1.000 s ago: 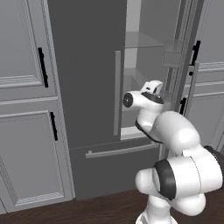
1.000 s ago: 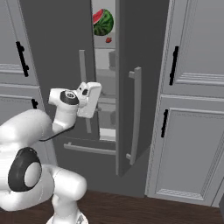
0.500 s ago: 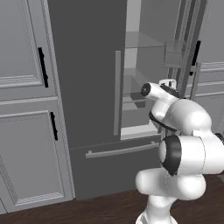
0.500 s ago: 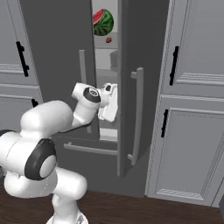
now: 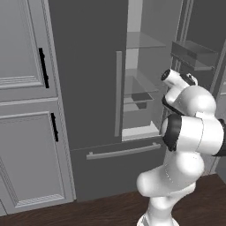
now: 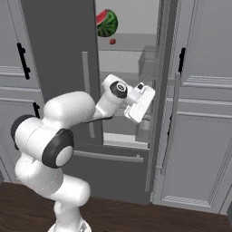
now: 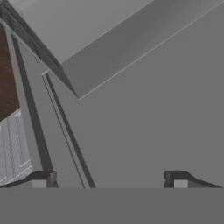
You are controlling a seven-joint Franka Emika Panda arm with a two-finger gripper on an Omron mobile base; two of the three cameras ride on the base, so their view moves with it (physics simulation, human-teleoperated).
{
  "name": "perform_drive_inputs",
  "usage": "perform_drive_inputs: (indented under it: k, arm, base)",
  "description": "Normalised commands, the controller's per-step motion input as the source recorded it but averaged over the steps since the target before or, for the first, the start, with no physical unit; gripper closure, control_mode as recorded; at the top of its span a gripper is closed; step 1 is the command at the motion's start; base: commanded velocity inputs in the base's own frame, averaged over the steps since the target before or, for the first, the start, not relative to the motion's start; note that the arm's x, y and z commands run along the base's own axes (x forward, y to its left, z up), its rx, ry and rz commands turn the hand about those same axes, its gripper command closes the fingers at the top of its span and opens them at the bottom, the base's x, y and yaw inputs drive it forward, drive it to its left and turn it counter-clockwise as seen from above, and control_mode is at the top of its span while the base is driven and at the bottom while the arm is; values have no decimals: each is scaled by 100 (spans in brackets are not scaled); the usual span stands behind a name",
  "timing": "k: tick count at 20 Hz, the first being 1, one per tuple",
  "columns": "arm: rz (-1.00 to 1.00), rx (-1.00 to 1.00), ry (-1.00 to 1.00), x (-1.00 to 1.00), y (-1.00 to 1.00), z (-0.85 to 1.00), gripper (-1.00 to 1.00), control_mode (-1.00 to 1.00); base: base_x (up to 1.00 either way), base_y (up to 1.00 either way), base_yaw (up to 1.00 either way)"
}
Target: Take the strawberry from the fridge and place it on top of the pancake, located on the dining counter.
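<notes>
White arm bent at the elbow, forearm reaching into the open fridge (image 6: 59, 50), pincer (image 7: 109, 181) spread wide and empty, roughly level. Strawberry (image 6: 112, 41) sits on the top shelf beside the watermelon (image 6: 106, 22).

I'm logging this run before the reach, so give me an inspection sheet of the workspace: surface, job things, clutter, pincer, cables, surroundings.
Surface: glass shelves inside the fridge, right door swung open, left door shut.
Job's things: strawberry on the upper shelf, untouched.
Clutter: watermelon piece just left of the strawberry; clear door bin on the open door.
Pincer: pincer open, holding nothing, at the fridge opening, well below the strawberry.
Cables: nothing seen.
Surroundings: grey panelled cabinets with black handles either side; dark wood floor.
</notes>
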Motion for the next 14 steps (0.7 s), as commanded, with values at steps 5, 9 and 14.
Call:
perform_drive_inputs:
  k: [5,9,14]
  arm:
    - [6,-1,-1,-40,-11,0,-100,-100]
    - [20,-4,-14,-32,100,6,-100,-100]
    - [12,3,-13,-5,100,0,-100,-100]
  base:
    - [0,0,0]
    - [0,0,0]
    - [0,0,0]
